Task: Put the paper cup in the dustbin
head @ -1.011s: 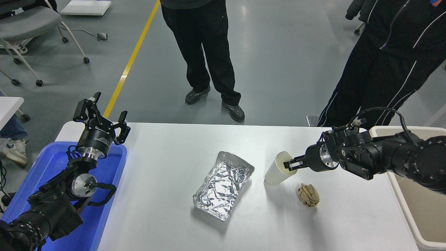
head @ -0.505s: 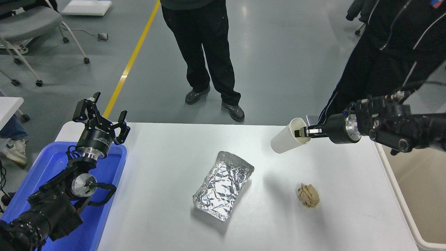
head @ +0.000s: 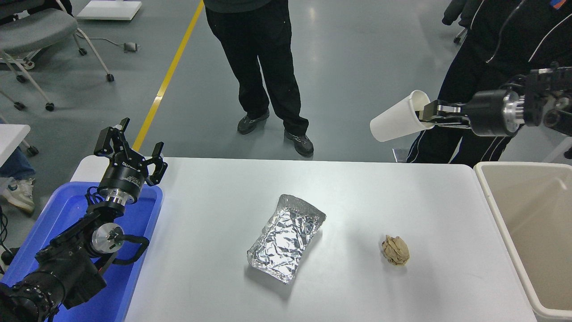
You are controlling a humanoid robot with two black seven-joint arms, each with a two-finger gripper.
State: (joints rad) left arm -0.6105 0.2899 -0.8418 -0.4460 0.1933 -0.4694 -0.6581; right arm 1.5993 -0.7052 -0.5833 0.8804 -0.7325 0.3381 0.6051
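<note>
Right gripper (head: 430, 114), fingers pinched on the rim of the paper cup (head: 399, 122), holds it aloft beyond the table's far right corner. Dustbin (head: 491, 188) stands at the right edge.

At the upper right of the frame, the right black pincer (head: 430, 115) grips the rim of the small white tapered paper cup (head: 397, 122), tilted in mid-air. Lower right sits the large beige rectangular plastic dustbin (head: 491, 192); the left pincer (head: 127, 145) hangs parked at left, fingers spread.

foil pouch (head: 286, 237), brown paper ball (head: 396, 250), blue tray (head: 143, 232)
</note>
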